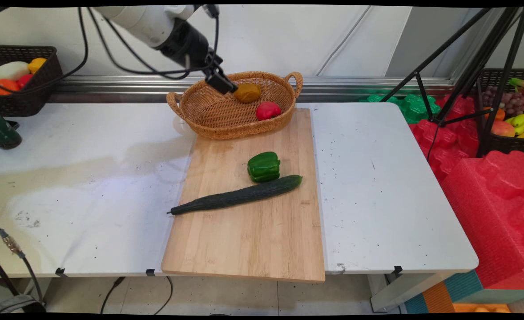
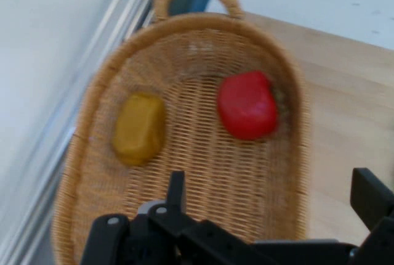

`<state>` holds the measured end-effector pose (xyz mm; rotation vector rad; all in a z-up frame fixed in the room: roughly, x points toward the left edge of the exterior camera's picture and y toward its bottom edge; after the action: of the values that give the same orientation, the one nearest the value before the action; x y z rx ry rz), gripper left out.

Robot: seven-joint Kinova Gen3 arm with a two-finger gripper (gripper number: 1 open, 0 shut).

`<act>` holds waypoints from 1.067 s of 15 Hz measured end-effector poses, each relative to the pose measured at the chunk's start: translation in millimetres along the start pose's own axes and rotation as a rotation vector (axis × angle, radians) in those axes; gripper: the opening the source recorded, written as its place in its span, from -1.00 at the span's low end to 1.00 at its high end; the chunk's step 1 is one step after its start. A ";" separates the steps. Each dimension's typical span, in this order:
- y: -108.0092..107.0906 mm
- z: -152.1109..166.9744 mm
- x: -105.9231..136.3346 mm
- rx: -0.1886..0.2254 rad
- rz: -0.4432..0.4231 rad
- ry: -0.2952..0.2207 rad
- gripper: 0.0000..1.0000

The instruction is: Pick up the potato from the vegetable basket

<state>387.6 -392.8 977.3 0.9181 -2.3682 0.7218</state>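
The claw (image 2: 271,200) hangs empty over the basket (image 1: 208,116), fingers spread wide, nearest the yellow pepper (image 1: 247,93); a red pepper (image 1: 268,110) lies beside it. A clean lift should clear the rim. On the board (image 1: 244,231) lie a green pepper (image 1: 264,166) and cucumber (image 1: 237,195), on the desk (image 1: 88,186).

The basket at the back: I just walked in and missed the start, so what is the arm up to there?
The pincer hangs open and empty above the wicker basket, which stands at the far end of the cutting board. In the basket lie a yellow pepper and a red pepper, apart from each other. A green pepper and a cucumber lie on the board, untouched.
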 end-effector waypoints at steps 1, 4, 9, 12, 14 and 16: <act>-5.2 4.8 3.8 0.014 0.000 -0.003 1.00; -28.5 29.1 18.1 0.063 0.007 -0.024 1.00; -59.6 72.4 29.3 0.095 0.034 -0.082 1.00; -75.1 109.0 31.3 0.091 0.048 -0.132 1.00; -81.3 126.4 31.5 0.089 0.051 -0.154 1.00; -88.5 149.2 31.9 0.084 0.057 -0.181 1.00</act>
<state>392.7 -556.9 912.7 0.9922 -2.5474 0.7954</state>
